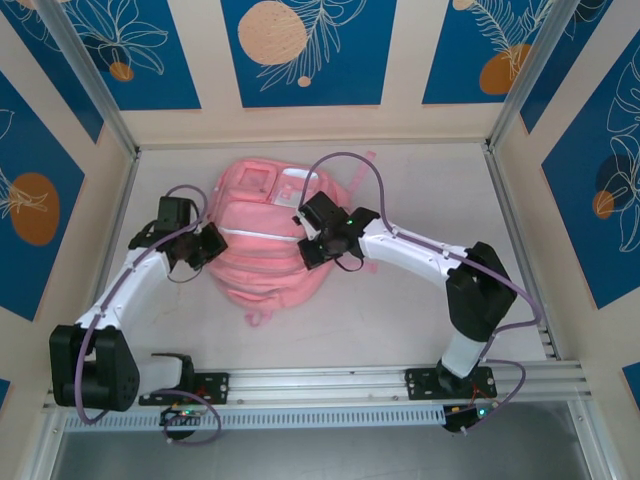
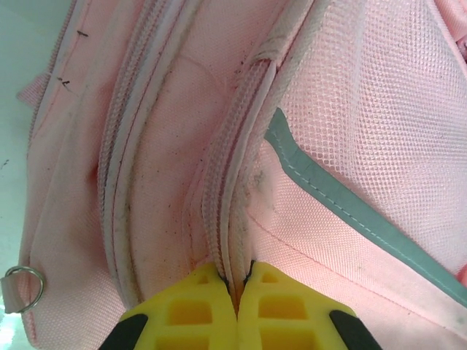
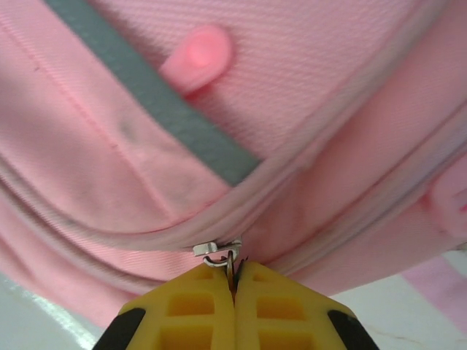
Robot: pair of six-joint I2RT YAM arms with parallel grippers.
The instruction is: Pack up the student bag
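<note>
The pink student bag [image 1: 262,240] lies flat in the middle of the table, white patches at its far end. My left gripper [image 1: 212,243] is at the bag's left side. In the left wrist view its yellow fingers [image 2: 191,310] are shut on the whitish zipper seam [image 2: 228,219] of the bag. My right gripper [image 1: 315,243] sits on the bag's right part. Its yellow fingers [image 3: 195,313] are shut on the ring of a silver zipper slider [image 3: 217,249] on a closed zipper line [image 3: 131,237].
Grey reflective strips [image 2: 350,211] cross the bag's mesh panel. A metal D-ring [image 2: 22,281] hangs at the bag's edge. A pink pull tab [image 3: 197,57] lies on the fabric. Aluminium posts and patterned walls enclose the table [image 1: 420,310].
</note>
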